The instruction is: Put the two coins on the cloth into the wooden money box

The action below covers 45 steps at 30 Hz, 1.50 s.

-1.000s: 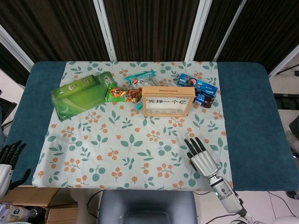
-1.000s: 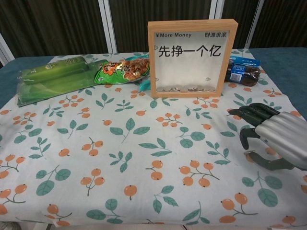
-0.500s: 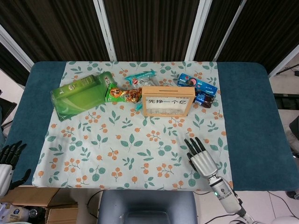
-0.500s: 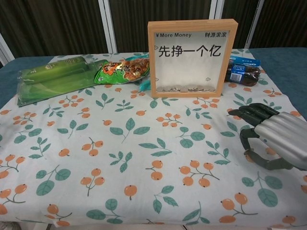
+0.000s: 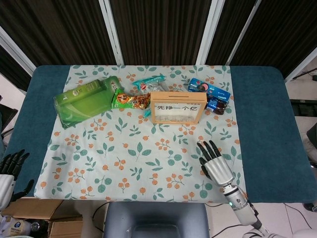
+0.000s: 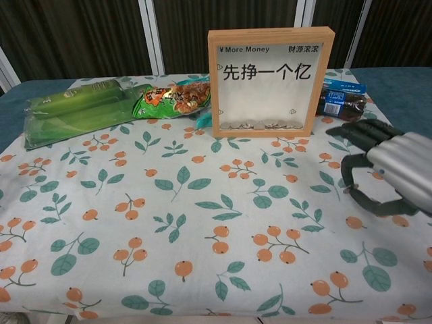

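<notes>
Both robot hands empty, left fingers spread, right partly curled: right robot hand over floral cloth, left robot hand over table's front left corner

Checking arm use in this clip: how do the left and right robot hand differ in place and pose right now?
The right robot hand is over the patterned cloth, near its front right corner; the left robot hand is over the table's front left corner. The right shows in both views, the left only in the head view. The right points toward the wooden money box; the left is far from it. The left's fingers are spread, the right's partly curled, and both hold nothing.
</notes>
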Tool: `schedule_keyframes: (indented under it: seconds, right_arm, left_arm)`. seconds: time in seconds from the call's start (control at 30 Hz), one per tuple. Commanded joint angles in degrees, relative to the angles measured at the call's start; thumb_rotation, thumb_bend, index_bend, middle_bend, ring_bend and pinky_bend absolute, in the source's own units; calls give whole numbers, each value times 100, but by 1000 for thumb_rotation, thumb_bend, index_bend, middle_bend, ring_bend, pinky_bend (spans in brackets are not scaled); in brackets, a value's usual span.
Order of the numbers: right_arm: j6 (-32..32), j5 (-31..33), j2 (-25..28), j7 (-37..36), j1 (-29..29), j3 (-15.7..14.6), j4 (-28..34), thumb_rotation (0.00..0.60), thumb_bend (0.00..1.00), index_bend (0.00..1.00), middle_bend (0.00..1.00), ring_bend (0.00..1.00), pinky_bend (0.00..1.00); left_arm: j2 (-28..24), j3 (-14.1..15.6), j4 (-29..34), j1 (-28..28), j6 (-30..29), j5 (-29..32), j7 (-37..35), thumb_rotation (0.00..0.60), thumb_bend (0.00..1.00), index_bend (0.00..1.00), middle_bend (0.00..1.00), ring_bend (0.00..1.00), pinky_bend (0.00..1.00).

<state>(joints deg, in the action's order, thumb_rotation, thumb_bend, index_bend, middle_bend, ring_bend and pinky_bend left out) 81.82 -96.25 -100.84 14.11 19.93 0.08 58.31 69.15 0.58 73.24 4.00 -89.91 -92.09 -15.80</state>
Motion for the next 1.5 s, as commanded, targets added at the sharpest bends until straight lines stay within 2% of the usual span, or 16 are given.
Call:
schedule_keyframes:
  seconds: [0.03,0.2,0.33,0.4,0.5,0.6,0.67,0.73,0.8,0.83,1.0,1.2,1.5]
  right_arm:
    - [359,-6,492,92,184,479,831,600,600,737,190,0,0]
    - [260,331,1130,480,530,1286,2151,600,600,743,190,0,0]
    - [-177,965,1547,1101,956,2120,3143,600,600,748,192,0,0]
    - [-438,1385,1627,1442,1180,2472,3379,600,600,749,194,0,0]
    - [-803,2091,1642,1977,1578,2949,3566,600,600,749,198,0,0]
    - [-861,2228,1629,2081,1660,3025,3574,600,601,749,200,0,0]
    - [-1016,2524,1573,2290,1855,3182,3534,600,601,750,201,0,0]
    - [-1241,3117,1431,2747,2190,3366,3413,600,601,750,203,0,0]
    - [-1605,4116,1148,3484,2747,3541,3096,600,600,750,205,0,0]
    - [-1593,4482,1023,3784,2971,3605,2999,600,600,750,205,0,0]
    - [-1454,5384,683,4467,3622,3666,2560,600,600,751,205,0,0]
    - [-1372,5847,463,4646,4077,3577,2139,600,600,751,205,0,0]
    - [-1172,6271,374,4897,4412,3362,1814,600,602,751,205,0,0]
  left_arm:
    - [-16,1,32,2,-21,-22,21,600,370,0,0,0,33]
    - [-35,6,87,7,-51,-58,56,600,370,0,0,0,33]
    - [-50,0,130,18,-70,-80,72,600,370,0,0,0,32]
    - [-57,-1,149,24,-79,-93,82,600,369,0,0,0,32]
    - [-67,3,160,20,-74,-85,83,600,370,0,0,0,32]
    - [-69,4,159,18,-73,-80,81,600,369,0,0,0,32]
    - [-73,3,154,11,-72,-68,73,600,370,0,0,0,33]
    - [-89,-2,157,5,-78,-54,59,600,371,0,0,0,33]
    - [-107,6,149,-15,-100,-53,34,600,371,0,0,0,33]
    - [-110,12,144,-18,-95,-52,22,600,370,0,0,0,33]
    - [-112,8,136,-21,-85,-35,1,600,370,0,0,0,32]
    - [-109,8,97,-26,-75,-18,-48,600,370,0,0,0,32]
    - [-96,0,48,-31,-81,-6,-111,600,370,0,0,0,32]
